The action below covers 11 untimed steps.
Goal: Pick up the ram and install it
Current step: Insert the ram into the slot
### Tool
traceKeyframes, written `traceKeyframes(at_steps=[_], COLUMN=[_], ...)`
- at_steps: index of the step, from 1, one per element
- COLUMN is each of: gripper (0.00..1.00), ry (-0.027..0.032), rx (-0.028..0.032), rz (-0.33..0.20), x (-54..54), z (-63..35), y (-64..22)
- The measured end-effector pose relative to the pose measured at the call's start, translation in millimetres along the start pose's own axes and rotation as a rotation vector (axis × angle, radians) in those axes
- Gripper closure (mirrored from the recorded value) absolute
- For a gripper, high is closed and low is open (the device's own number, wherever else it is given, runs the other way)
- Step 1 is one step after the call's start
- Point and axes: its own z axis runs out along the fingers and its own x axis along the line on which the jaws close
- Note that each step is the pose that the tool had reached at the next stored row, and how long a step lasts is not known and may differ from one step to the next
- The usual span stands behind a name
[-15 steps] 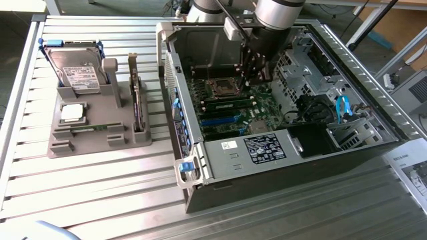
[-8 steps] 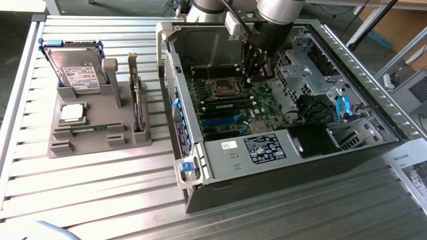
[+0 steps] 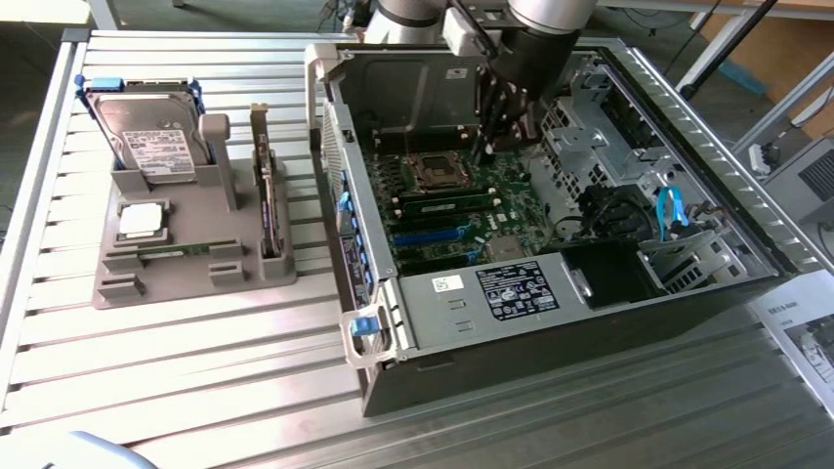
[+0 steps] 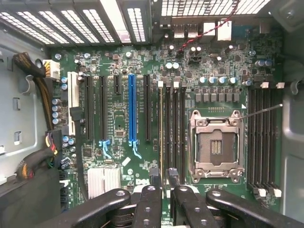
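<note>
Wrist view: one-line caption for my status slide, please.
Claw poised nearly closed over the memory slots beside the empty CPU socket, looking straight down on the green motherboard.

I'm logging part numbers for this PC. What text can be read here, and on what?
No text is legible.
Hard drive label: too small.
Black label: too small.
White sticker beside it: blurred.
Paper sheet: blurred.
Motherboard print: too small.
</note>
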Motion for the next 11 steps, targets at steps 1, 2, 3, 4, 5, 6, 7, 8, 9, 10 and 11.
traceKeyframes(at_steps=[1, 2, 3, 4, 5, 6, 7, 8, 9, 10, 11], gripper=[0.81, 0.81, 0.81, 0.81, 0.81, 0.81, 0.81, 0.81, 0.81, 0.81, 0.81], ry=[0.0000, -0.0001, -0.0001, -0.0001, -0.0001, 0.0000, 0.0000, 0.0000, 0.0000, 0.0000, 0.0000], rx=[0.0000, 0.0001, 0.0001, 0.0001, 0.0001, 0.0000, 0.0000, 0.0000, 0.0000, 0.0000, 0.0001], rz=[0.000, 0.000, 0.000, 0.000, 0.000, 0.000, 0.000, 0.000, 0.000, 0.000, 0.000], x=[0.0, 0.1, 0.1, 0.1, 0.2, 0.2, 0.2, 0.3, 0.3, 0.3, 0.3], z=[-1.1, -2.4, -3.6, -4.9, -6.0, -7.2, -8.1, -9.0, -9.8, -10.6, -11.4], y=[0.0, 0.0, 0.0, 0.1, 0.1, 0.1, 0.1, 0.1, 0.1, 0.1, 0.1])
